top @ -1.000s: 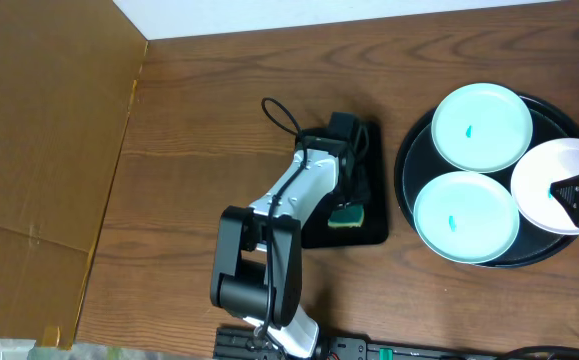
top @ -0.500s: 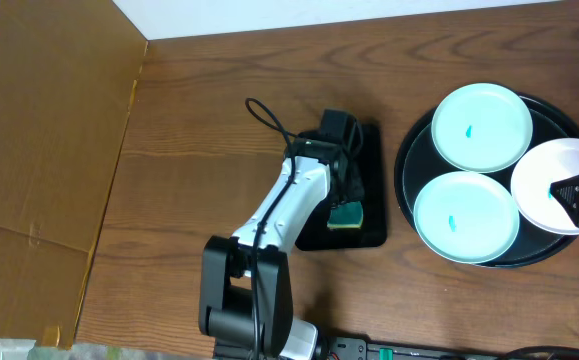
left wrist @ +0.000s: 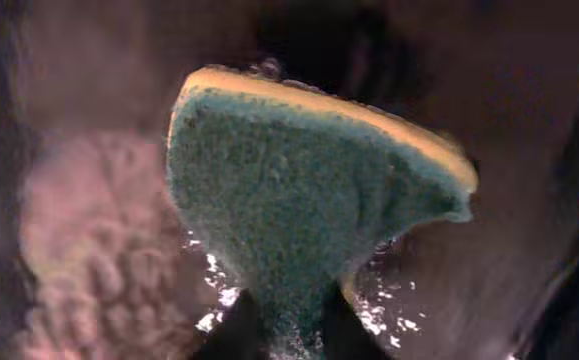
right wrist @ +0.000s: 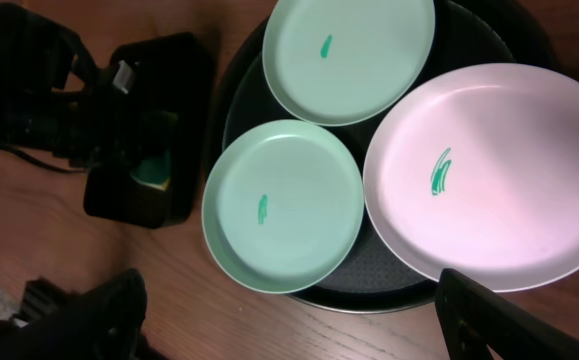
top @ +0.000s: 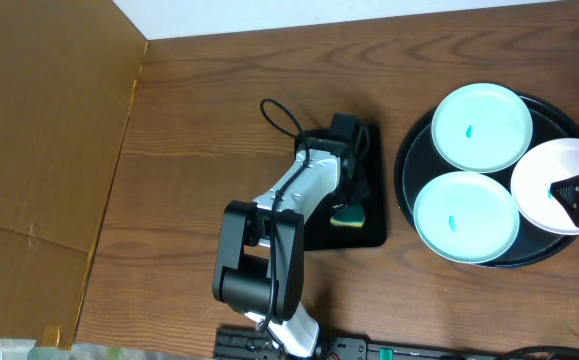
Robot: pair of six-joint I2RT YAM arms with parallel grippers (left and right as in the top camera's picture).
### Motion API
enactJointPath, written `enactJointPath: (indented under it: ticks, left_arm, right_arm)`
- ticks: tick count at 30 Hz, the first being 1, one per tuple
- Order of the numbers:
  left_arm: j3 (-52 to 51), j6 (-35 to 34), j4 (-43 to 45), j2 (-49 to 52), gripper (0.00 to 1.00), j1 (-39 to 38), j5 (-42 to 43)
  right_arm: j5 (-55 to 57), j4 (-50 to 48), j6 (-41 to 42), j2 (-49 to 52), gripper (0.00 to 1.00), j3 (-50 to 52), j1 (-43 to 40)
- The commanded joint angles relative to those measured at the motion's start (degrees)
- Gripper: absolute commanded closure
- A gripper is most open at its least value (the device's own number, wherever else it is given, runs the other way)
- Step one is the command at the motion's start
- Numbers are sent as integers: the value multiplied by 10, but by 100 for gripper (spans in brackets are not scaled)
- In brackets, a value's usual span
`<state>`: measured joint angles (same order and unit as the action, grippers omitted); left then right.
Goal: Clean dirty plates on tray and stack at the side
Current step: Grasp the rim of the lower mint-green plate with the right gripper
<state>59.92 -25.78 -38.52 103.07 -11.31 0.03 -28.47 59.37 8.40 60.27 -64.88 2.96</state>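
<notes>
Centre frame: L gripper [top: 346, 200], fingers clamped on green sponge [left wrist: 309, 190], over small black tray [top: 371, 236]. Right edge: R gripper [top: 569, 192], fingers wide apart, over white plate [top: 537, 172] on round tray [top: 405, 160].

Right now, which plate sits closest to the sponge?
The mint plate at the tray's front-left edge, nearest the sponge. The other mint plate sits farther back, the white plate farther right.

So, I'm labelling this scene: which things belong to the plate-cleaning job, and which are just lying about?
Job: far mint plate, near mint plate, white plate, round tray, sponge.
Lying about: cardboard sheet, small rectangular tray.
</notes>
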Motion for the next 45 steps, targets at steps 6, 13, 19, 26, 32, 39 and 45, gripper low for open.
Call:
enactJointPath:
  ticks: [6,13,19,26,32,39,45]
  left_arm:
    - [-10,-2,-13,-15,93,3,-5]
    - [-10,36,-42,-115,93,3,-5]
    - [-10,63,-64,-214,93,3,-5]
    - [-10,62,-75,-253,93,3,-4]
    - [-10,63,-92,-250,93,3,0]
    - [-10,63,-86,-250,93,3,0]
    - [-10,63,-86,-250,93,3,0]
  right_arm:
    - [42,0,3,0,13,-9,1]
    - [66,5,3,9,27,-9,2]
    - [71,35,-7,74,30,-9,50]
    - [74,48,11,207,36,-9,111]
    - [68,62,15,313,55,-9,124]
    - [83,24,68,379,58,16,158]
    - [110,-75,128,399,59,64,196]
